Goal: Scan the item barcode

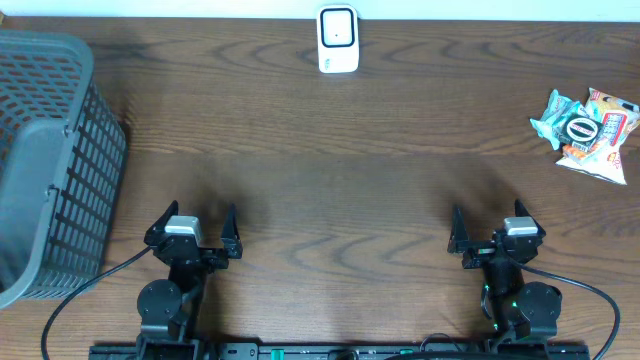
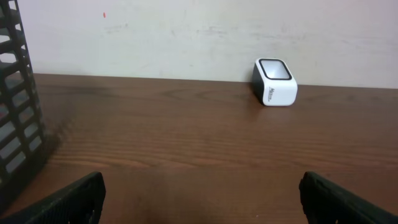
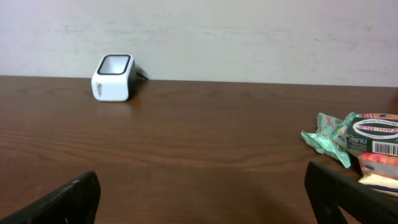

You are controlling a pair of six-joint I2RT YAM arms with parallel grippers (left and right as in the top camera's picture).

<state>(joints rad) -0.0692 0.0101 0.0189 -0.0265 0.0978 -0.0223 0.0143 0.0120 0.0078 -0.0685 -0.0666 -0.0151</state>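
Snack barcode (image 3: 387, 148) shows only from right wrist.

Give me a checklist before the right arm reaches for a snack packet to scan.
1. Open, empty right fingers: ok.
2. Open, empty left fingers: ok.
3. Snack packets in view, on the right of the table: ok.
4. Upright scanner, window uncovered: ok.
5. Bare table between packets and scanner: ok.
6. Visible barcode on one packet: ok.
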